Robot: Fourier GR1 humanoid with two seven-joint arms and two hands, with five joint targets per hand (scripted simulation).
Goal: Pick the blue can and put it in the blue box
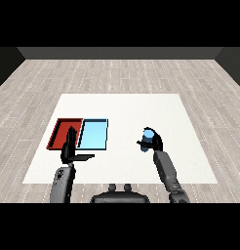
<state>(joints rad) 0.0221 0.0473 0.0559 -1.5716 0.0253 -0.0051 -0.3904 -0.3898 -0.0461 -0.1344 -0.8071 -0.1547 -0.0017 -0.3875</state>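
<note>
- Bench (127,105): a flat white rectangular surface stood on a floor of pale grey wooden planks (117,73), and carried both trays; the robot's two arms reached over it.
- Right robot hand (154,142): the black hand, at the end of its grey forearm, was curled round the small blue cylindrical can (148,136); its fingers wrapped the can's side.
- Blue can: it sat upright in the right robot hand, right of the bench's middle and well apart from both trays. Whether its base touched the bench could not be told.
- Shallow light blue rectangular tray (94,134): it lay on the left half of the bench, with its left edge against the red tray.
- Shallow red rectangular tray (61,131): it lay just left of the light blue tray, partly hidden by the left hand.
- Left robot hand (70,146): its black fingers were held straight and apart from the thumb, which pointed right; it held nothing and overlapped the near edge of the red tray.
</note>
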